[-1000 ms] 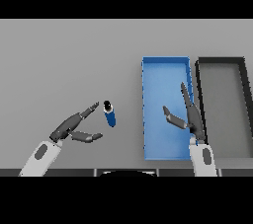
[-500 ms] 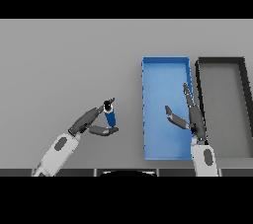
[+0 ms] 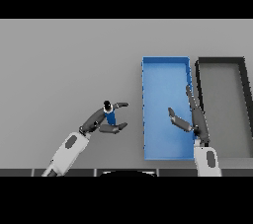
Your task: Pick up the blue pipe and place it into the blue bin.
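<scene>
Left hand (image 3: 103, 122) curled round the blue pipe (image 3: 109, 116), gripped at 9 o'clock from the blue bin (image 3: 146, 114), short of its left wall. Right hand (image 3: 191, 119) spread wide, holding nothing, over the bin's right rim. Black bin (image 3: 244, 94) adjoining at 3 o'clock. Bare table (image 3: 64, 65) toward 10 o'clock.

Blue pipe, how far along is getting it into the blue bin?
Done: the left hand has reached the blue pipe and curls round it. In hand: the grasp, left of the blue bin. Left: carrying it over and dropping it in. The right hand hovers open over the bin.
</scene>
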Controlling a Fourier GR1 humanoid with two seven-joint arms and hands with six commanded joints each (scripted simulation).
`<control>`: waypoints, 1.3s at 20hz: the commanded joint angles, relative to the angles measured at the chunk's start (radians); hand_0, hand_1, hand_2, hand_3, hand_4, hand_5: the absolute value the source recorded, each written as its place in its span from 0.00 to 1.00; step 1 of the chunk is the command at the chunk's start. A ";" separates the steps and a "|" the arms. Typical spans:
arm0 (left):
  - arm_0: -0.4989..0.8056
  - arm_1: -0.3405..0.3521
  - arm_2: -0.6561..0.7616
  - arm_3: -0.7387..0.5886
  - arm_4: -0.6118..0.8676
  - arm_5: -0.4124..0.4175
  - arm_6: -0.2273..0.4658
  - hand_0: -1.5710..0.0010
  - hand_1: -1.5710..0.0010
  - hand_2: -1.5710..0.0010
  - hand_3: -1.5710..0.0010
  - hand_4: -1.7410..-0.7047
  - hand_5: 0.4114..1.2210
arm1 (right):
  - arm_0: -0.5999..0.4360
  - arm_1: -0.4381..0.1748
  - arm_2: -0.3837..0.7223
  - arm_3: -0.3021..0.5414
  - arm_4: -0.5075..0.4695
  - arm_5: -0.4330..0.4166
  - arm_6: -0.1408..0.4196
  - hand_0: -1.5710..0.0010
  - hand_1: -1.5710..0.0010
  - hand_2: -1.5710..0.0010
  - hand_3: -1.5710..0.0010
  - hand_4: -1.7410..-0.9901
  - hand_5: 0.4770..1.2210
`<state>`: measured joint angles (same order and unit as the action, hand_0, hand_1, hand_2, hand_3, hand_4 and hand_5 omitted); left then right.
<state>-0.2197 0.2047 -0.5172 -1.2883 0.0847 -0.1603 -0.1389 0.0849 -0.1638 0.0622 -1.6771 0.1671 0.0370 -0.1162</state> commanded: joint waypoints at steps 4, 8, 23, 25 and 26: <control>0.004 -0.027 0.012 0.010 0.027 0.005 -0.007 0.49 0.42 0.36 0.34 0.24 0.69 | -0.010 0.013 0.007 0.005 0.002 -0.004 0.012 1.00 1.00 1.00 1.00 0.69 0.24; 0.018 -0.033 -0.025 -0.012 -0.003 0.032 -0.033 0.20 0.17 0.15 0.15 0.20 0.87 | -0.034 0.020 0.009 0.012 0.000 -0.004 0.055 1.00 1.00 1.00 1.00 0.69 0.23; -0.064 -0.068 -0.002 -0.266 0.023 0.011 0.016 0.01 0.01 0.01 0.01 0.27 1.00 | -0.025 0.013 0.012 0.016 0.022 -0.009 0.039 1.00 1.00 1.00 1.00 0.76 0.22; -0.068 -0.077 -0.005 -0.273 0.021 0.005 0.054 0.00 0.00 0.00 0.00 0.26 1.00 | -0.014 0.002 0.006 0.011 0.019 -0.007 0.018 1.00 1.00 1.00 1.00 0.78 0.22; -0.075 -0.083 -0.009 -0.269 0.008 0.004 0.065 0.00 0.00 0.00 0.00 0.26 1.00 | -0.017 0.007 0.006 0.021 0.015 -0.003 0.022 1.00 1.00 1.00 1.00 0.78 0.22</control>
<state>-0.2946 0.1211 -0.5266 -1.5575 0.0913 -0.1573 -0.0734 0.0675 -0.1569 0.0688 -1.6556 0.1827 0.0340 -0.0927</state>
